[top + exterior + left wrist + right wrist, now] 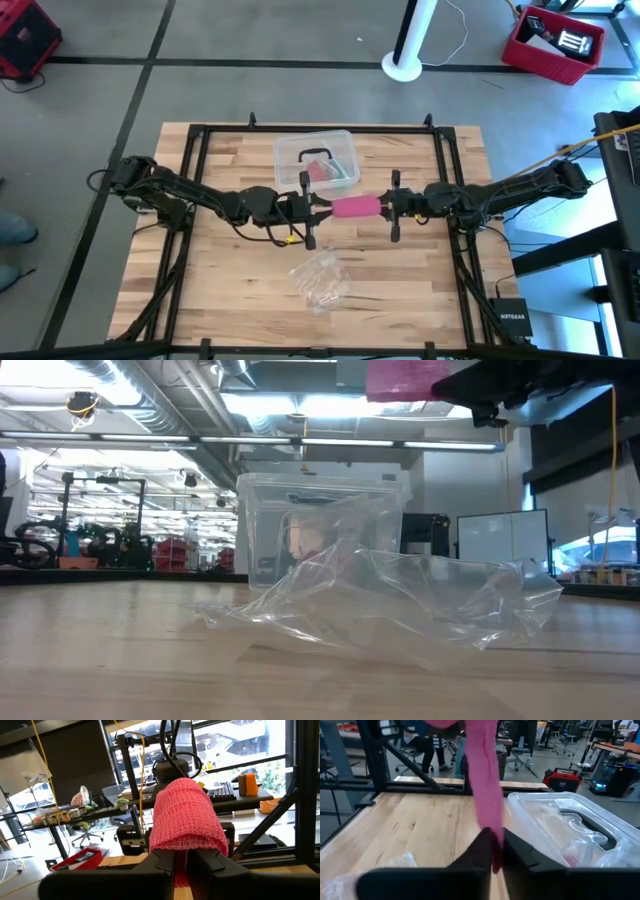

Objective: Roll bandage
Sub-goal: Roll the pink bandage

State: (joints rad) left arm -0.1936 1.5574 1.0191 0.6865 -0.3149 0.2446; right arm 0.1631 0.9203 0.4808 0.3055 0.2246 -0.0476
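Wooden bench (230,270) carries a clear box (316,163) and crumpled wrapper (320,279). Above its middle, the left claw (318,209) pinches one end of the pink bandage (354,207), held aloft; the right claw (384,207) is pressed together on the other end.

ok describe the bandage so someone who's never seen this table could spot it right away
Look to the middle of the wooden table, where the two dark arms meet. The bandage is held up off the table between the left gripper and right gripper, just in front of the clear plastic box. It is pink woven fabric, unlike the crumpled clear wrapper.
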